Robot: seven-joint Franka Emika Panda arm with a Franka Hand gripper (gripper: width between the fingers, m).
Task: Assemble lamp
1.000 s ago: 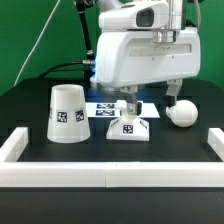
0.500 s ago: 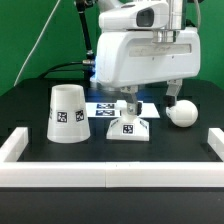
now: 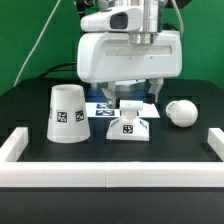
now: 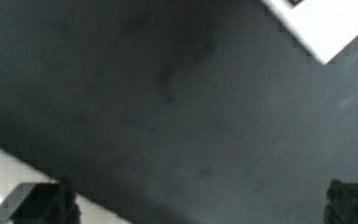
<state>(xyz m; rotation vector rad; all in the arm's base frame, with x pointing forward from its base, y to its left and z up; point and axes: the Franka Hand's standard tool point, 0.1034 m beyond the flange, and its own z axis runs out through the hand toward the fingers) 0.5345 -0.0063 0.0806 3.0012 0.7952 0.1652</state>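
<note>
Exterior view: the shade (image 3: 67, 112) stands left of centre on the table (image 3: 25, 100). The base (image 3: 129, 127) sits at centre, with the marker board (image 3: 102, 108) just behind it. The bulb (image 3: 181, 112) lies at right, apart from the base. A rail (image 3: 110, 176) spans the lower frame, in front of all three.

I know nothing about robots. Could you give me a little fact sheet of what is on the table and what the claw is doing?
shade: stands wide end down, at the exterior view's left
base: flat on the table, in the middle
bulb: lies loose at the exterior view's right
marker board: flat, just behind the base
gripper: open, holds nothing, above the table near the base
parts joined: none, all three apart
</note>
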